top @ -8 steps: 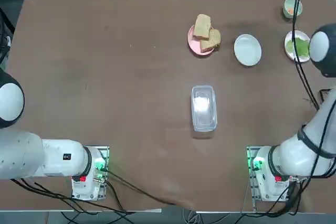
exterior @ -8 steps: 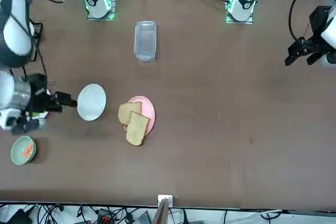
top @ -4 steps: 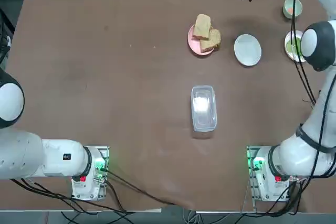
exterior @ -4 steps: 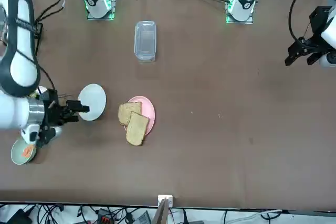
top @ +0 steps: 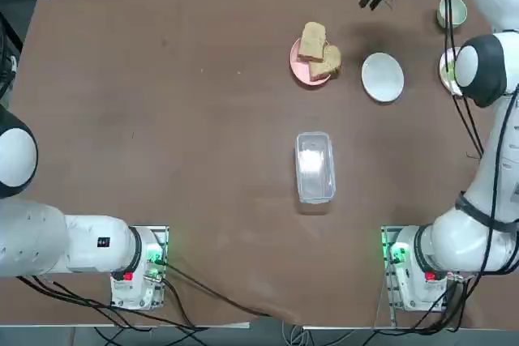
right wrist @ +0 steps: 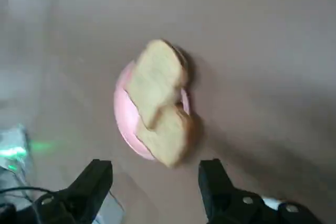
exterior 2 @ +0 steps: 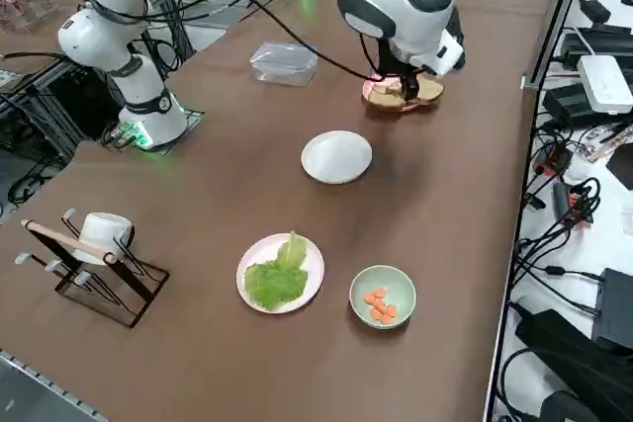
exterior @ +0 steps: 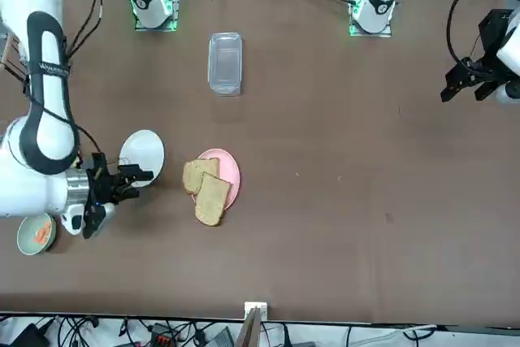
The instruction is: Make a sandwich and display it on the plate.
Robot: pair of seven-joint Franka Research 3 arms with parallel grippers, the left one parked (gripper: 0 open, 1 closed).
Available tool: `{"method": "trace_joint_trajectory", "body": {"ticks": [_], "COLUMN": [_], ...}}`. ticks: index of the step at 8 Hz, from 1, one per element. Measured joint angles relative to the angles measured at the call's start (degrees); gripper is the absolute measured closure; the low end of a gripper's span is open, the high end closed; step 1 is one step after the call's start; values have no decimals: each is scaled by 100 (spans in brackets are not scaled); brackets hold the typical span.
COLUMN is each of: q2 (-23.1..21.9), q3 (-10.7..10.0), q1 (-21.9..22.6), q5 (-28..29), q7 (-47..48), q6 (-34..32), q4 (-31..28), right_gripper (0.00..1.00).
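Starting the sandwich, my empty right claw (right wrist: 155, 177) gapes wide; both bread slices (right wrist: 156, 84) overlap on the pink plate (right wrist: 126, 112). Next, I should line up and pinch one.

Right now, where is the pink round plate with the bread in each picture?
Top: pink round plate, upper middle, left of the plain white round plate.
Front: near the middle, right of the white plate.
Right side: top right, beyond the white plate.
Right wrist: partly under bread; no white plate visible.
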Motion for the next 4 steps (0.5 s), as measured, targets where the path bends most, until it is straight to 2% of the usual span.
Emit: {"method": "trace_joint_trajectory", "body": {"ticks": [4], "q2": [632], "q3": [130], "q1": [8], "q5": [872], "q7": [-102], "q6": [747], "q4": [13], "right_gripper": [4]}}
